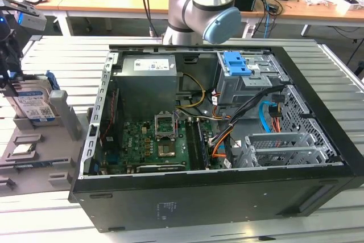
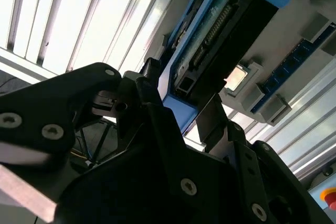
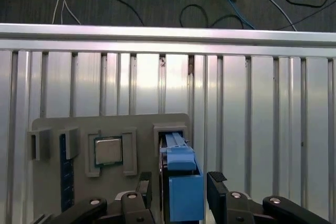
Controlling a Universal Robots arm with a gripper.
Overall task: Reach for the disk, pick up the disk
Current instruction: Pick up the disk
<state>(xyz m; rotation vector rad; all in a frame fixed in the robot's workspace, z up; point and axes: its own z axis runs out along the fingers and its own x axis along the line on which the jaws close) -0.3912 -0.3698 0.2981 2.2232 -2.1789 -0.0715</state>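
Disk [image 1: 33, 105] stands on edge in a slot of the grey tray [image 1: 63, 119], at the exterior view's left, well apart from the open case [image 1: 227, 197]. Tray and case both sit on the slatted metal table [image 3: 262, 129]. In the exterior view the disk's white-and-blue label faces the camera, with a blue rail showing along its upper edge. My gripper [image 3: 180, 179] hangs directly over the disk. In both wrist views my two black fingers [image 3: 217, 179] straddle it, one on each broad side. They are spread just wider than the disk: the first wrist view shows a thin gap on either side between pad and blue rail, the gap narrower on one side, so I am not clamped on it. The disk rests in its slot, upright, not lifted. From above I see its top edge, with the blue rail and a blue end block running away from me down the slot. Just beside it, in the next pocket of the tray, lies a small square silver chip [image 3: 107, 150], flat, apart from the disk. Past the chip a long blue strip [image 3: 65, 174] stands in its own slot. My arm [image 1: 199, 9] rises behind the case in the exterior view. Beyond the table's edge, cables lie on a dark floor.
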